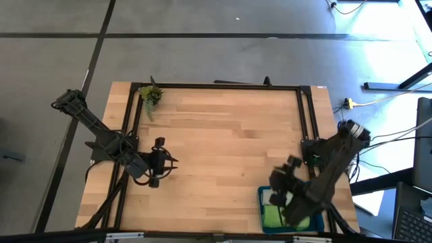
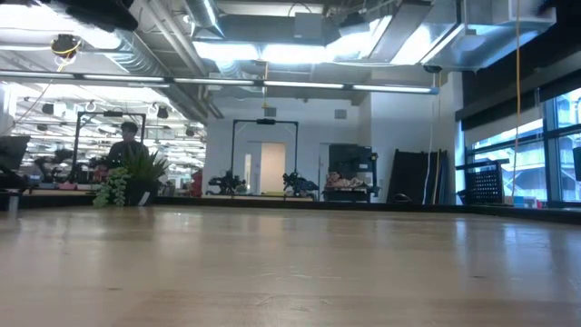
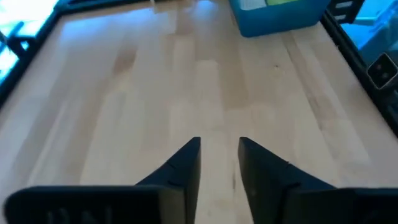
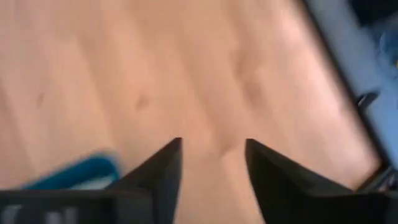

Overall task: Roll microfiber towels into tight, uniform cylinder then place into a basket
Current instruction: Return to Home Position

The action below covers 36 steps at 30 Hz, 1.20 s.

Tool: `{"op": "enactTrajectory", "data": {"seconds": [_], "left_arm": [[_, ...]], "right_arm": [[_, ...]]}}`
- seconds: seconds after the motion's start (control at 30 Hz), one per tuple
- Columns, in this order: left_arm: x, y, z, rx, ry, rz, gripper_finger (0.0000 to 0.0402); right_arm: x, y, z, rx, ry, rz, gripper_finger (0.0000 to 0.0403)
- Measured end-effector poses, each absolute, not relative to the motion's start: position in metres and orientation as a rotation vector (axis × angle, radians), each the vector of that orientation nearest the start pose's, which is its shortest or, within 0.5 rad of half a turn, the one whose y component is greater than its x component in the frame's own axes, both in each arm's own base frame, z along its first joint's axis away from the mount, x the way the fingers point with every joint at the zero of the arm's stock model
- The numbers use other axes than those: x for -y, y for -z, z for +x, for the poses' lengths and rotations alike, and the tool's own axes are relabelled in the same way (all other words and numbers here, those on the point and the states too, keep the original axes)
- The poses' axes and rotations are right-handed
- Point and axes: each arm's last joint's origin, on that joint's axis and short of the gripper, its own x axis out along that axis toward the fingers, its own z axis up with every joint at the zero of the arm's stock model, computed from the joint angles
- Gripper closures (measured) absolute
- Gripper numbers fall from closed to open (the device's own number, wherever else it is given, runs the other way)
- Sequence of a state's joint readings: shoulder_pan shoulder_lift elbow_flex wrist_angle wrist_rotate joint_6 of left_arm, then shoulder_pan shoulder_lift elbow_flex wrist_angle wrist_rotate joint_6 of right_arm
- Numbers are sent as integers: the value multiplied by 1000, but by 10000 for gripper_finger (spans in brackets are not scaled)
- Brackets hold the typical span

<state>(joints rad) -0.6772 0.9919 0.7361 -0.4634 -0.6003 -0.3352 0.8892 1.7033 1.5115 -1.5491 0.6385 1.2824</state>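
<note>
**Both rolls in the basket, arms left to clear off**

Found the lime green towel (image 1: 272, 217) and the pale towel (image 1: 277, 198) lying side by side inside the basket (image 1: 260, 202), the pale one at the end nearer the plant sprig (image 1: 150, 94). Could not read the long axis of either roll, since the right arm covers most of the basket in the high view.

Right end effector (image 4: 211, 146): poised over the basket's rim, fingers parted, nothing between them. Left end effector (image 3: 219, 143): well apart from the basket across bare table (image 1: 223, 135), aimed toward it, fingers parted narrowly, empty.

Judged rolling and placing done, with only a retreat remaining. Right arm by far the nearer. With the basket just under and behind those fingers, probably best to lift clear first, then swing away, to avoid catching a wall.

View differences:
- Left wrist view: whole basket front, with both towel colours above the wall.
- Right wrist view: only a teal corner beside the fingers.
- Low view: bare table and sprig, with bits of arm at the top edge, no basket or towel.
</note>
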Motion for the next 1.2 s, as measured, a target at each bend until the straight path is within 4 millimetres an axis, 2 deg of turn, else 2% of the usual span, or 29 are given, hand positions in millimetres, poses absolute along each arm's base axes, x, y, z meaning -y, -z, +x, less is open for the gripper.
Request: {"op": "enactTrajectory", "data": {"seconds": [0.1, 0.27, 0.33, 0.4, 0.5, 0.6, 0.7, 0.77, 0.97, 1.2], "left_arm": [[104, -264, 164, -563, -28, 143, 328], [86, -276, 160, -510, -59, 213, 384], [77, -284, 155, -476, -71, 221, 397], [69, -291, 149, -443, -50, 207, 397], [58, -301, 140, -391, -5, 207, 399], [49, -307, 134, -323, -8, 188, 400], [42, -298, 131, -271, 15, 190, 401], [38, -289, 128, -234, 23, 177, 401], [24, -258, 111, -166, -41, 119, 401], [17, -227, 92, -57, -52, 73, 401]], "right_arm": [[-187, -311, 200, -933, 582, -108, 265], [-140, -349, 189, -746, 562, -117, 377], [-126, -355, 183, -690, 521, -114, 394], [-114, -356, 178, -643, 464, -120, 393], [-100, -347, 172, -573, 327, -108, 397], [-89, -333, 168, -479, 116, -99, 398], [-79, -317, 162, -345, -80, -107, 399], [-72, -304, 157, -290, -149, -124, 400], [-49, -269, 136, -239, -156, -86, 400], [-38, -243, 115, -144, -160, -51, 400]]}}
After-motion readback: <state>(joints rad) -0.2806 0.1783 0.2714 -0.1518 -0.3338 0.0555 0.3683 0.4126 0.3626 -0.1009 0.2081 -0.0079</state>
